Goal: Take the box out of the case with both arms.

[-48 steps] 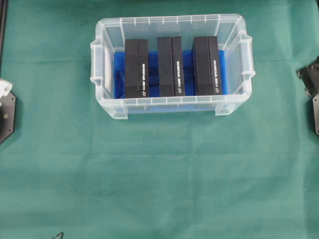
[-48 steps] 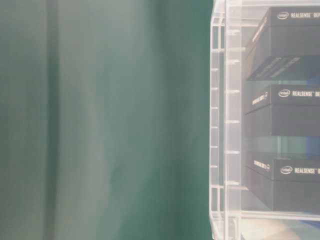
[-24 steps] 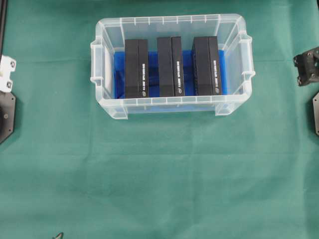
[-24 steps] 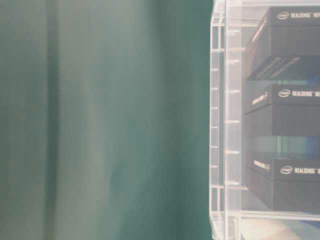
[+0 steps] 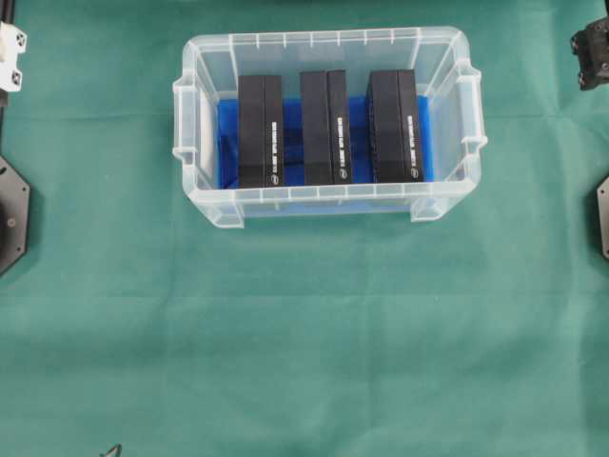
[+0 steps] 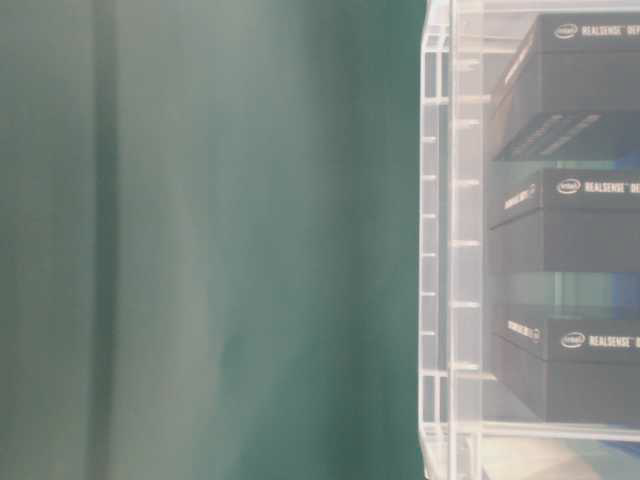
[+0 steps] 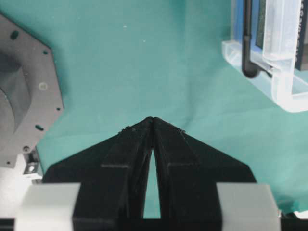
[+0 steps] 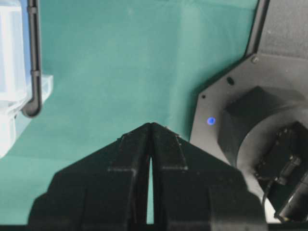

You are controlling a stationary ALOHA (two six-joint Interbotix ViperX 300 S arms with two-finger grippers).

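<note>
The case (image 5: 285, 40), a clear plastic bin with a blue sheet (image 5: 293, 143) on its bottom, stands at the upper middle of the green cloth. Three black boxes stand on edge side by side in it: left (image 5: 260, 131), middle (image 5: 324, 127), right (image 5: 393, 125). The table-level view shows the case wall (image 6: 450, 240) with the boxes (image 6: 585, 215) behind it. My left gripper (image 7: 152, 119) is shut and empty over the cloth, well left of the case corner (image 7: 284, 91). My right gripper (image 8: 151, 124) is also shut and empty, well right of the case (image 8: 14, 77).
Only parts of the arms show in the overhead view, a white one at the upper left edge (image 5: 11, 55) and a black one at the upper right edge (image 5: 592, 55). The arm bases (image 5: 11, 214) (image 5: 601, 214) sit at mid-height on both edges. Green cloth (image 5: 314, 333) covers the table.
Both arm parts at the side edges have moved toward the top of the overhead view. The case and boxes have not moved. Both grippers stay shut.
</note>
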